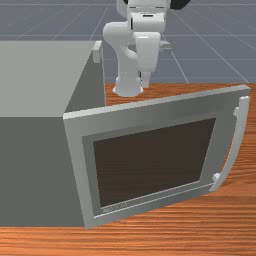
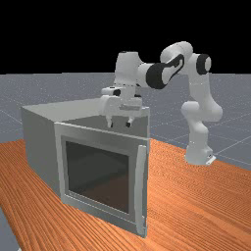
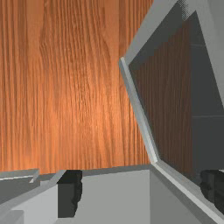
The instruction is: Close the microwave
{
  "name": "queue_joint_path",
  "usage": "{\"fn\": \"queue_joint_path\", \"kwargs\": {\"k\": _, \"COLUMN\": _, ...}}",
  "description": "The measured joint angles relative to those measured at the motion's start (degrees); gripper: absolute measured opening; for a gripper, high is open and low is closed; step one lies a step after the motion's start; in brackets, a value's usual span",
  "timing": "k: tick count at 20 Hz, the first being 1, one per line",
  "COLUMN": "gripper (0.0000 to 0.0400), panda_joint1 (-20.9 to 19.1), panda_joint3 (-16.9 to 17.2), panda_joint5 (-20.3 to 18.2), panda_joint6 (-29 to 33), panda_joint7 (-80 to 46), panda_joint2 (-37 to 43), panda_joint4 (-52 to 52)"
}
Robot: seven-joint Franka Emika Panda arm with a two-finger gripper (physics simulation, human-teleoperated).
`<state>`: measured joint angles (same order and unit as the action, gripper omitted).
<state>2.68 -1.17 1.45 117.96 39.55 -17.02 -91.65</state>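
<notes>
Near one open microwave door [image 1: 150, 160], one gripper [image 2: 119, 124], two fingers [image 3: 68, 194] apart

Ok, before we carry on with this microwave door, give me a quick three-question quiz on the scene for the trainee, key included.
1. True or false: the microwave door is fully closed.
2. Fill in the blank: in the front view, the handle runs along the door's edge at the view's ____.
3. Choose one. In the wrist view, the fingers are:
a) pressed together
b) shut on the handle
c) spread apart, with nothing gripped

Key: 1 false; 2 right; 3 c
</notes>
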Motion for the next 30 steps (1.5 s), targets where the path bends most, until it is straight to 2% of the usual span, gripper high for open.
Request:
{"fn": "queue_joint_path", "kwargs": {"k": 1, "gripper": 0.04, "panda_joint1": 0.0, "panda_joint3": 0.0, "panda_joint5": 0.0, "panda_joint6": -0.3, "panda_joint7": 0.0, "panda_joint2": -0.2, "panda_joint4": 0.4}}
{"fn": "queue_joint_path", "kwargs": {"k": 3, "gripper": 0.04, "panda_joint1": 0.1, "panda_joint3": 0.1, "panda_joint5": 0.5, "panda_joint6": 5.4, "panda_joint7": -0.4, "panda_joint2": 1.0, "panda_joint4": -2.7}}
{"fn": "queue_joint_path", "kwargs": {"k": 5, "gripper": 0.04, "panda_joint1": 0.1, "panda_joint3": 0.1, "panda_joint5": 0.5, "panda_joint6": 5.7, "panda_joint7": -0.4, "panda_joint2": 1.3, "panda_joint4": -3.0}}
{"fn": "queue_joint_path", "kwargs": {"k": 6, "gripper": 0.04, "panda_joint1": 0.1, "panda_joint3": 0.2, "panda_joint5": 0.8, "panda_joint6": 8.7, "panda_joint7": -0.7, "panda_joint2": 2.1, "panda_joint4": -4.8}}
{"fn": "queue_joint_path", "kwargs": {"k": 8, "gripper": 0.04, "panda_joint1": 0.1, "panda_joint3": 0.1, "panda_joint5": 0.5, "panda_joint6": 6.9, "panda_joint7": -0.4, "panda_joint2": 2.1, "panda_joint4": -3.9}}
{"fn": "queue_joint_path", "kwargs": {"k": 10, "gripper": 0.04, "panda_joint1": 0.1, "panda_joint3": 0.1, "panda_joint5": 0.7, "panda_joint6": 8.5, "panda_joint7": -0.5, "panda_joint2": 2.8, "panda_joint4": -4.9}}
{"fn": "queue_joint_path", "kwargs": {"k": 12, "gripper": 0.04, "panda_joint1": 0.1, "panda_joint3": 0.1, "panda_joint5": 0.5, "panda_joint6": 7.2, "panda_joint7": -0.4, "panda_joint2": 2.8, "panda_joint4": -4.2}}
{"fn": "queue_joint_path", "kwargs": {"k": 13, "gripper": 0.04, "panda_joint1": 0.1, "panda_joint3": 0.1, "panda_joint5": 0.8, "panda_joint6": 9.3, "panda_joint7": -0.6, "panda_joint2": 3.5, "panda_joint4": -5.4}}
{"fn": "queue_joint_path", "kwargs": {"k": 17, "gripper": 0.04, "panda_joint1": 0.1, "panda_joint3": 0.1, "panda_joint5": 0.4, "panda_joint6": 4.9, "panda_joint7": -0.2, "panda_joint2": 3.2, "panda_joint4": -2.7}}
{"fn": "queue_joint_path", "kwargs": {"k": 18, "gripper": 0.04, "panda_joint1": -0.2, "panda_joint3": -0.3, "panda_joint5": -1.3, "panda_joint6": 0.4, "panda_joint7": 0.3, "panda_joint2": 1.8, "panda_joint4": 0.6}}
{"fn": "queue_joint_path", "kwargs": {"k": 20, "gripper": 0.04, "panda_joint1": 0.6, "panda_joint3": -0.2, "panda_joint5": 0.3, "panda_joint6": 0.2, "panda_joint7": -1.5, "panda_joint2": 1.6, "panda_joint4": 0.8}}
{"fn": "queue_joint_path", "kwargs": {"k": 23, "gripper": 0.04, "panda_joint1": 1.0, "panda_joint3": -0.4, "panda_joint5": 0.5, "panda_joint6": 0.1, "panda_joint7": -1.9, "panda_joint2": 1.5, "panda_joint4": 1.0}}
{"fn": "queue_joint_path", "kwargs": {"k": 28, "gripper": 0.04, "panda_joint1": 1.3, "panda_joint3": -0.6, "panda_joint5": 0.3, "panda_joint6": -5.5, "panda_joint7": -1.7, "panda_joint2": -3.5, "panda_joint4": 9.4}}
{"fn": "queue_joint_path", "kwargs": {"k": 30, "gripper": 0.04, "panda_joint1": 1.3, "panda_joint3": -0.5, "panda_joint5": 0.4, "panda_joint6": -5.5, "panda_joint7": -1.6, "panda_joint2": -4.8, "panda_joint4": 11.1}}
